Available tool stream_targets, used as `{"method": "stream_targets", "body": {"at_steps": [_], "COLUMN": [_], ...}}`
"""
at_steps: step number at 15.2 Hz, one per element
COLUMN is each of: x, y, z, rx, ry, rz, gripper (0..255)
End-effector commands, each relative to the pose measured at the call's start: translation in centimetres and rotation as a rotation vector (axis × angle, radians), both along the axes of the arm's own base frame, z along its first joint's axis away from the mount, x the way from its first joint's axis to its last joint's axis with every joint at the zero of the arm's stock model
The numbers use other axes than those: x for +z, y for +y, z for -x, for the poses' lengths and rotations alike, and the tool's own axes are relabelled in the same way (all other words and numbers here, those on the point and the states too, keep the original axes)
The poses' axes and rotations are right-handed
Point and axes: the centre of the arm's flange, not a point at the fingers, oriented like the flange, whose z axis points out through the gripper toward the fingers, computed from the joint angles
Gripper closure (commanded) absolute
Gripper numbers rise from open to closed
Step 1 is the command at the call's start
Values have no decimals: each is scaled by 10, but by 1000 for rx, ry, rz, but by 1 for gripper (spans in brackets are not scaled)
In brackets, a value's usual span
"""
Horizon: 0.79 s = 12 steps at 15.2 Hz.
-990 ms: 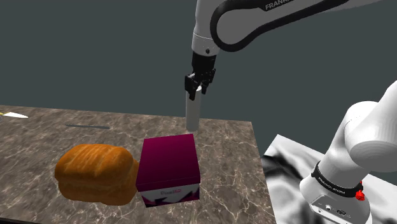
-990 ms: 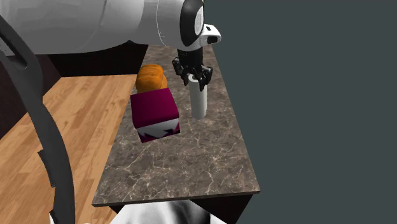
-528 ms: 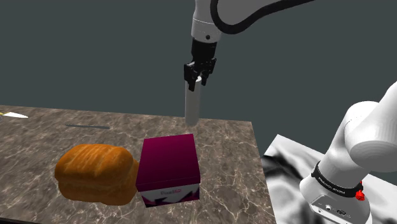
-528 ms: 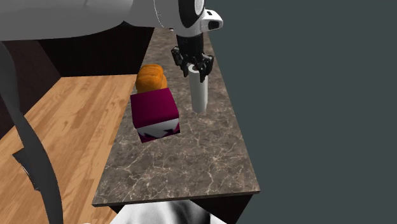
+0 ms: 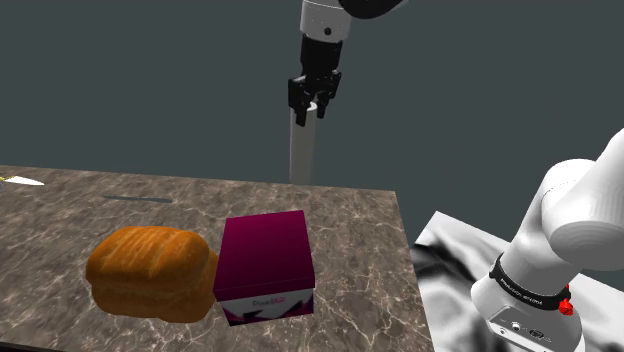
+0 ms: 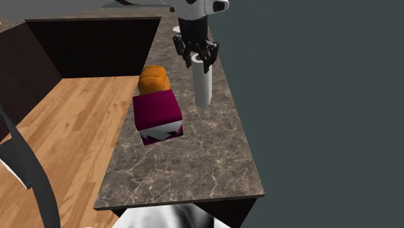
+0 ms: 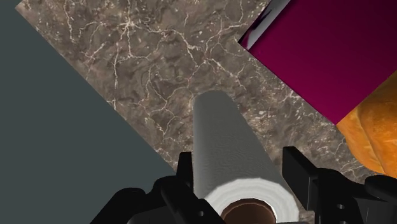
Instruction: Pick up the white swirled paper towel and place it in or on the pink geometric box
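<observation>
1. The white paper towel roll (image 5: 302, 150) (image 6: 203, 84) (image 7: 232, 153) hangs upright in the air, lifted off the desk (image 5: 360, 250) (image 6: 194, 162) (image 7: 146, 57). It is above the strip of desk along the edge that meets the grey wall.
2. The black gripper (image 5: 311, 100) (image 6: 196, 55) (image 7: 240, 168) points straight down and is clamped on the roll's upper end. In the wrist view one finger presses each side of the roll, and the brown cardboard core shows between them.
3. The pink box (image 5: 265, 255) (image 6: 158, 110) (image 7: 324, 57) stands on the desk, closed, with a white and dark zigzag pattern on its lower front. It sits near the opposite long edge, the one above the wooden floor (image 6: 78, 129). It is apart from the roll, with bare marbled surface between them.
4. A brown loaf of bread (image 5: 150, 270) (image 6: 154, 79) (image 7: 375, 127) lies on the desk touching the box, on the box's side toward the shoulder view's left.
5. The arm's white base (image 5: 560, 250) stands beyond the desk's near corner, at the shoulder view's lower right.
</observation>
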Motion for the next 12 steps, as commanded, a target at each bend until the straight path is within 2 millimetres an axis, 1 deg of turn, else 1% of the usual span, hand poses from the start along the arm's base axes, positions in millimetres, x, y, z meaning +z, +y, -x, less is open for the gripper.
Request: {"method": "stream_targets", "body": {"at_steps": [1,8,12], "x": [11,48,69], "y": [1,1,47], "z": [0,0,15], "rx": [0,0,0], "ry": [0,0,0], "rz": [0,0,0], "gripper": [255,255,255]}}
